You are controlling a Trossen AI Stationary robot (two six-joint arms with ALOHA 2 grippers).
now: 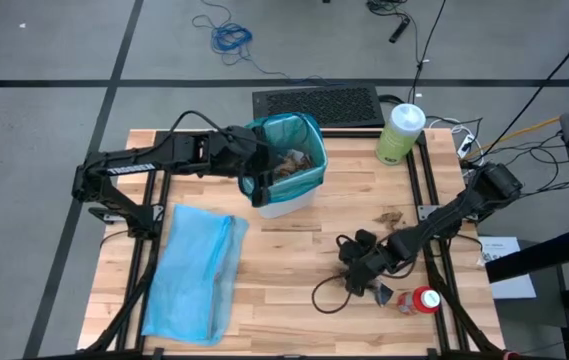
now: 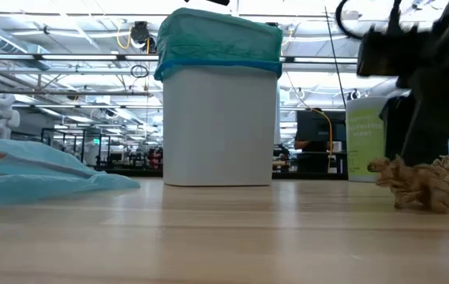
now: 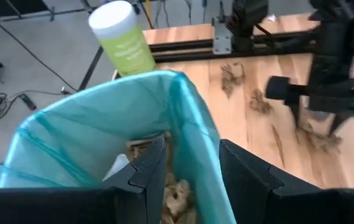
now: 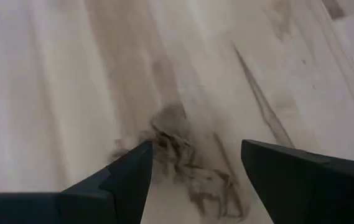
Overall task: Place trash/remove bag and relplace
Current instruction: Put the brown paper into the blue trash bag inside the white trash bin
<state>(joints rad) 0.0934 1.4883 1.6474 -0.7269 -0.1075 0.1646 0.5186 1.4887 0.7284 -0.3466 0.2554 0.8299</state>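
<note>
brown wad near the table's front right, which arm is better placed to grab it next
Right. The right gripper hangs open just above that wad, fingers on either side. The left gripper is across the table, open astride the bag rim on the bin.

Two dark arms, matte black from base to fingertip.

The left arm point(image 1: 164, 155) is a run of boxy black segments with pale lettering along its upper link, too small to read, and a thin black cable arching over its top. The right arm point(image 1: 444, 215) is slimmer, with a rounded black joint housing and a cable looping out near its hand point(image 1: 356, 275). Up close, the fingers point(image 3: 145, 174) are flat, angular, dark grey plates with bevelled edges.
</note>
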